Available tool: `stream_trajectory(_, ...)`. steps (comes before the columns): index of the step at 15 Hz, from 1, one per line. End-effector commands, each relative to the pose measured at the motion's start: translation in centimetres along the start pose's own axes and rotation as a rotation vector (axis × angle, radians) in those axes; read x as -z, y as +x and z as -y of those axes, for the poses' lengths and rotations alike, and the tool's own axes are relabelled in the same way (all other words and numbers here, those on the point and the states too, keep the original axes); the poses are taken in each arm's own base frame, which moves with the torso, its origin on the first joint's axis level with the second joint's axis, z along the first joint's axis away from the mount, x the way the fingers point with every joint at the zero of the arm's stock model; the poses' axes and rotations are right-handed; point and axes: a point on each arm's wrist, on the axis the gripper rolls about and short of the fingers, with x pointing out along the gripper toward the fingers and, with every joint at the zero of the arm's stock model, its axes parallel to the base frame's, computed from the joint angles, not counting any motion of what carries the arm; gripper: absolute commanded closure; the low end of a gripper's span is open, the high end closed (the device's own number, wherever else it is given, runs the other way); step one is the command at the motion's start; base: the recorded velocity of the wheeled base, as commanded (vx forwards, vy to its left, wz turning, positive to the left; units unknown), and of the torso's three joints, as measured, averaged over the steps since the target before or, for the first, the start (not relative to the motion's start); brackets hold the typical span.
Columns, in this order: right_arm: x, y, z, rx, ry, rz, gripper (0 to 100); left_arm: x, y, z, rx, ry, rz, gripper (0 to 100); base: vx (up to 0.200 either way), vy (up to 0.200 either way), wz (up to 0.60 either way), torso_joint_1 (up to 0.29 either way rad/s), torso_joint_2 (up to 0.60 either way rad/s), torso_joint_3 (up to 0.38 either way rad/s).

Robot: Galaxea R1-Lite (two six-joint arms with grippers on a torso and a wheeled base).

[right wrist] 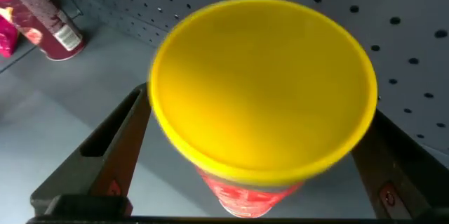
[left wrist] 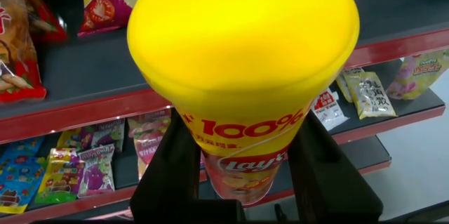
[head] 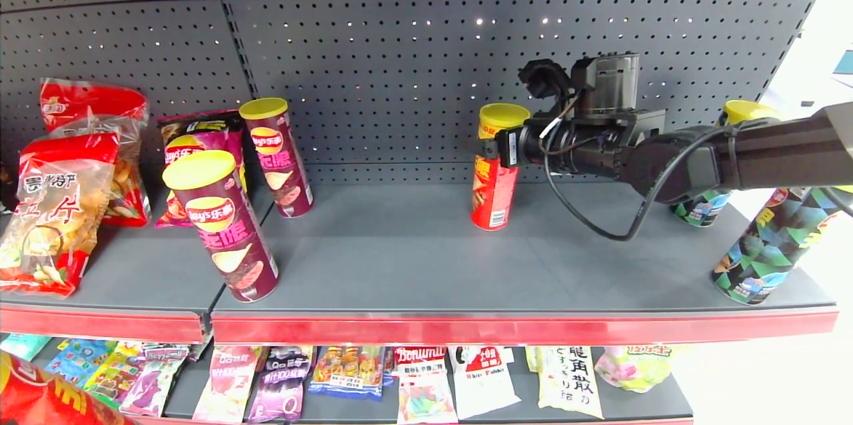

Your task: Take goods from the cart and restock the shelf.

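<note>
The grey shelf (head: 413, 265) with its red front edge spans the head view, and the right arm (head: 733, 152) comes in along it from the right. Two dark patterned cans (head: 760, 252) stand at the shelf's right end, and two purple cans (head: 223, 225) stand towards the left, beside a group of red snack bags (head: 53, 212). Flat packets (head: 426, 378) lie in a row on the lower shelf. Near the middle, close to the pegboard back, a red can (head: 492, 198) with a yellow lid stands upright on the shelf deck. The right gripper (head: 494, 147) is level with its upper part. In the right wrist view its fingers (right wrist: 105, 161) stand apart, one on each side of the can, with a gap showing between each finger and the can's body. In the left wrist view the left gripper (left wrist: 242, 122) carries a second yellow-lidded can (left wrist: 242, 48) in front of the shelf's red edge, off any surface. Its dark fingers (left wrist: 172, 175) are pressed against both sides of the can's body below the lid.
</note>
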Motion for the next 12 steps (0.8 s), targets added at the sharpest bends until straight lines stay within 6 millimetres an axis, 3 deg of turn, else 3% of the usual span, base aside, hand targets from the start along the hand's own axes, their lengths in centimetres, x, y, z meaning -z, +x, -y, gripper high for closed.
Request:
stream_trajectory(1,0.2,0.2,0.0,0.001,0.000,-0.004,0,0.0,0.0,0.0,0.001,0.001,0.000,100,0.000,0.000,0.00,0.000,0.00,0.000)
stream_trajectory(5,1.0,0.9,0.1,0.025,0.009,-0.023,0,0.0,0.0,0.0,-0.001,-0.001,-0.001,100,0.000,0.000,0.00,0.000,0.00,0.000)
stream_trajectory(6,1.1,1.1,0.1,0.028,0.008,-0.017,100,0.0,0.0,0.0,-0.001,-0.001,-0.001,100,0.000,0.000,0.00,0.000,0.00,0.000)
stream_trajectory(10,1.5,1.0,0.0,0.023,0.006,-0.009,100,0.1,-0.3,0.0,-0.005,-0.001,0.016,100,0.000,0.000,0.00,0.000,0.00,0.000)
stream_trajectory(12,-0.1,-0.6,-0.5,-0.022,-0.005,0.031,100,0.1,-0.4,0.0,-0.005,0.000,0.021,100,0.000,0.000,0.00,0.000,0.00,0.000)
